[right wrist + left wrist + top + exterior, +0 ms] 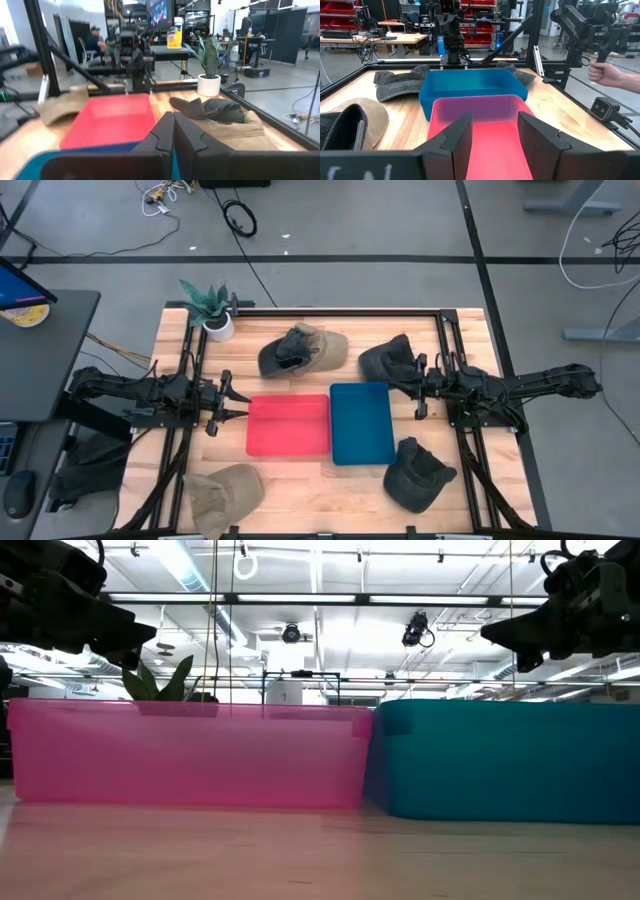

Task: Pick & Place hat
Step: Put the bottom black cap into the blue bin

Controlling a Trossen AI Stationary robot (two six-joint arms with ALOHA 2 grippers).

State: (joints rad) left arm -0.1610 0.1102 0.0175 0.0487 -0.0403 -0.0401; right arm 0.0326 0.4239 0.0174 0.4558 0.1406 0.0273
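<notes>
fingers spread on the left gripper (236, 402), pressed together on the right gripper (418, 387); both bins (288, 425) empty, five hats (303, 350) not yet picked.

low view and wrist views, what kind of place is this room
Probably a robotics lab or workshop. Open ceiling with strip lights and hanging cameras, red parts bins on shelving, and workbenches crowded with gear beyond the wooden table.
</notes>
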